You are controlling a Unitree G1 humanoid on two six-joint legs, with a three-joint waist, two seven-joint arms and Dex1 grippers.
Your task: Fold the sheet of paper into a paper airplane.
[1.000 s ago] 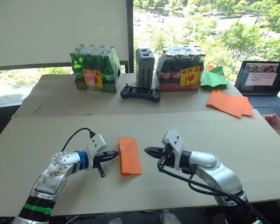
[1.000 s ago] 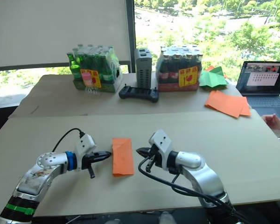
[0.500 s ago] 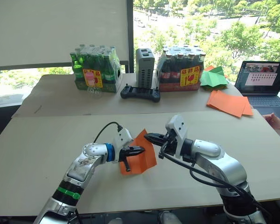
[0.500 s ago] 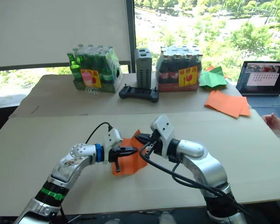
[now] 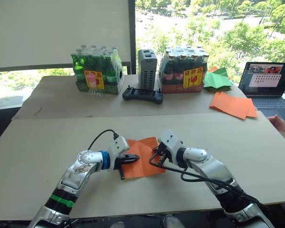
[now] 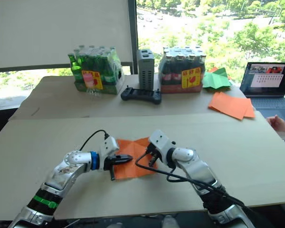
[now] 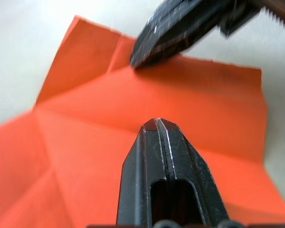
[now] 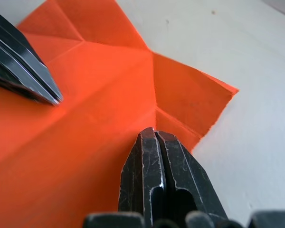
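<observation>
Left gripper (image 5: 133, 158) and right gripper (image 5: 156, 155), both closed and empty, press the sheet of paper (image 5: 143, 156), now unfolded flat mid-table from its earlier folded strip; its creases remain.

The sheet of paper (image 5: 141, 157), folded narrow a second ago, now lies opened out flat. Both grippers, left (image 5: 136, 157) and right (image 5: 155, 155), have moved in to press closed tips onto it.

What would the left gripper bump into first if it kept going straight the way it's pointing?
Probably the right gripper. The left gripper, fingers shut, points across the sheet of paper toward it. Depth is hard to judge, so it might slide past.
</observation>
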